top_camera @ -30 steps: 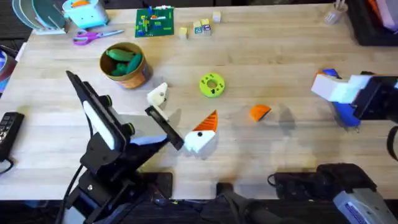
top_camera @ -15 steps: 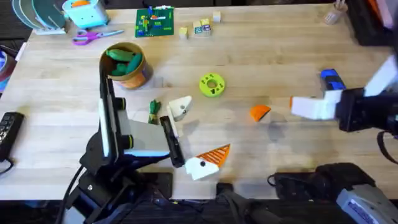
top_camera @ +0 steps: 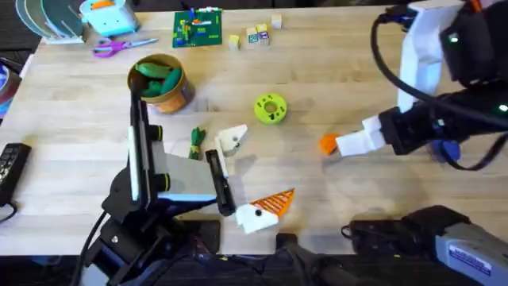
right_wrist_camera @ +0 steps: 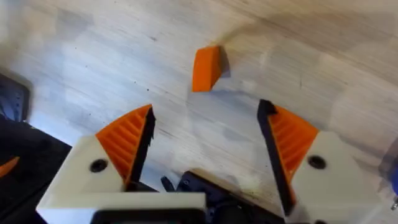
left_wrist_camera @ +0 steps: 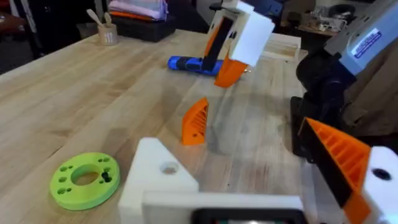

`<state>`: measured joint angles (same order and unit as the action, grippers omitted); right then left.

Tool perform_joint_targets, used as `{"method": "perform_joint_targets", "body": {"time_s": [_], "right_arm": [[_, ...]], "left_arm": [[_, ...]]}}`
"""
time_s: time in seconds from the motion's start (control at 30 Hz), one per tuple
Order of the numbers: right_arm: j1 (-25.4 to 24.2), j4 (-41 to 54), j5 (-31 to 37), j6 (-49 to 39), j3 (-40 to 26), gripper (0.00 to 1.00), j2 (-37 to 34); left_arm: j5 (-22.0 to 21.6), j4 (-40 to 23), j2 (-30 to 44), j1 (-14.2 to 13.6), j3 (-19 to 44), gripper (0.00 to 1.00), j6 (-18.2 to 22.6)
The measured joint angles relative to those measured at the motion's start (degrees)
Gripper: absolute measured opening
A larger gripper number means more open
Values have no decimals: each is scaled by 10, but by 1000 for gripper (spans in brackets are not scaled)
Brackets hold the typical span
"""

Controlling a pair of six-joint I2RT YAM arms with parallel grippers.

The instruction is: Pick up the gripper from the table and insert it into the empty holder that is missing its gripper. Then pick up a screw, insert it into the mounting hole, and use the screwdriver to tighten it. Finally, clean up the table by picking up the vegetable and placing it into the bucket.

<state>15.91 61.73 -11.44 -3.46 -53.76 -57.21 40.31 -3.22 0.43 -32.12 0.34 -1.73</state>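
Over on the left sits the bucket [top_camera: 159, 83], the vegetable [top_camera: 196, 143] lying near the left gripper [top_camera: 246, 179], whose fingers stand spread, one a bare white holder [top_camera: 231, 140]. Further right, the loose orange gripper [top_camera: 326, 143] rests on the table [top_camera: 333, 71] just beneath the right gripper [right_wrist_camera: 205, 140], jaws wide apart, holding nothing

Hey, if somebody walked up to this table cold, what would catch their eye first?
Probably the right hand, open, white fingers with orange ribbed pads, poised over the small orange plastic wedge-shaped fingertip lying loose on the wooden table. Next, the left hand's white plastic finger block with no orange tip, beside a flat green ring.
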Motion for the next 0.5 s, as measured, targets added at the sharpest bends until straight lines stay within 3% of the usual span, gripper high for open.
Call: {"method": "perform_joint_targets", "body": {"time_s": [0.27,0.5], "right_arm": [[41,-50,1,-22,0,992,-74],[75,-54,45,-28,1,957,-127]], "left_arm": [[4,0,0,0,0,992,0],[4,0,0,0,0,992,0]]}}
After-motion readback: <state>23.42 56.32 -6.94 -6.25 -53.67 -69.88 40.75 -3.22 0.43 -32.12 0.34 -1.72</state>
